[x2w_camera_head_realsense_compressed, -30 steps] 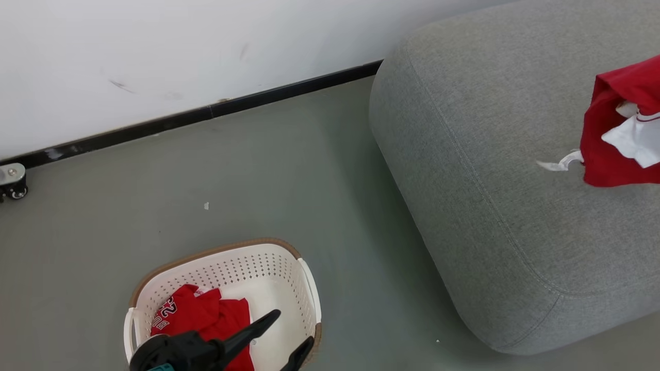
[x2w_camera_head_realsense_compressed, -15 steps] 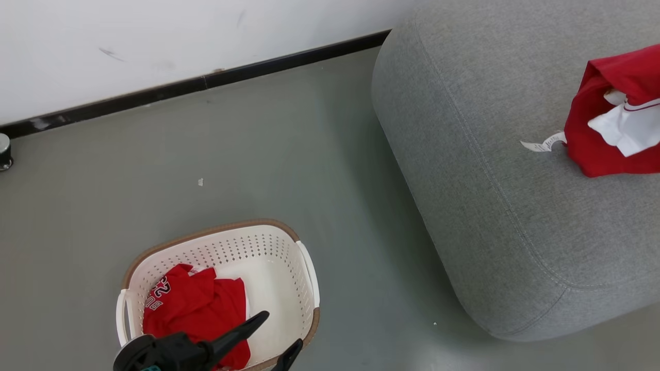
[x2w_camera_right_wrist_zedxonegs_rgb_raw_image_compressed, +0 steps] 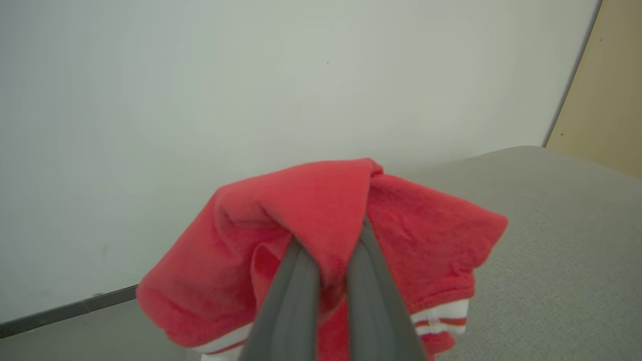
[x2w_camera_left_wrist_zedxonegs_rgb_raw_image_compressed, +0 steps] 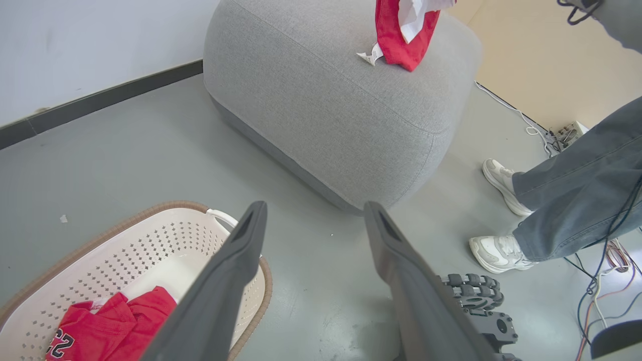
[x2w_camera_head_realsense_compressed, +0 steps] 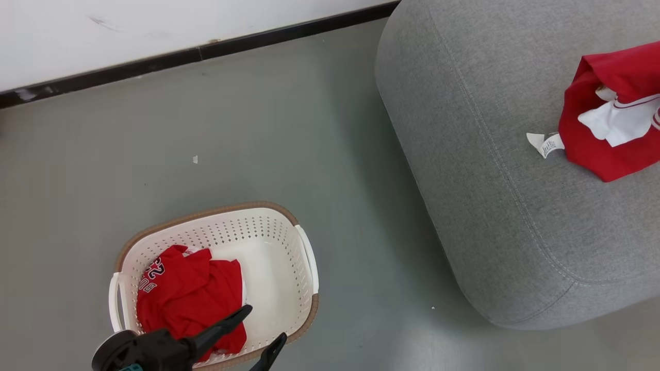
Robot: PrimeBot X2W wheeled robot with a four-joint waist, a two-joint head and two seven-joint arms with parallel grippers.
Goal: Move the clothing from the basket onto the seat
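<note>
Presently, right gripper (x2w_camera_right_wrist_zedxonegs_rgb_raw_image_compressed: 331,250): jaws pinched narrow on a fold of a red garment (x2w_camera_right_wrist_zedxonegs_rgb_raw_image_compressed: 321,200) with white stripe trim, carried over the seat (x2w_camera_head_realsense_compressed: 490,206).
Red garment: hangs bunched above the right part of the seat top. Its white care label (x2w_camera_head_realsense_compressed: 544,143) trails to the left. Whether the lowest fold touches the upholstery cannot be told.
Left gripper (x2w_camera_head_realsense_compressed: 265,322): fingers spread wide and empty, poised over the near rim of the basket (x2w_camera_head_realsense_compressed: 206,211).
Basket: stands on the floor, left of the seat and well apart from it. One red jersey (x2w_camera_head_realsense_compressed: 191,288) with white numerals lies crumpled in its left half.
Change: the head camera has tilted, so the whole scene sits higher in its view than a second ago. The red garment now sits closer to the seat's stitched seam.
Meaning: a set-down looks close. Release over the seat is the likely next step, and the jersey in the basket is yet to be moved.
</note>
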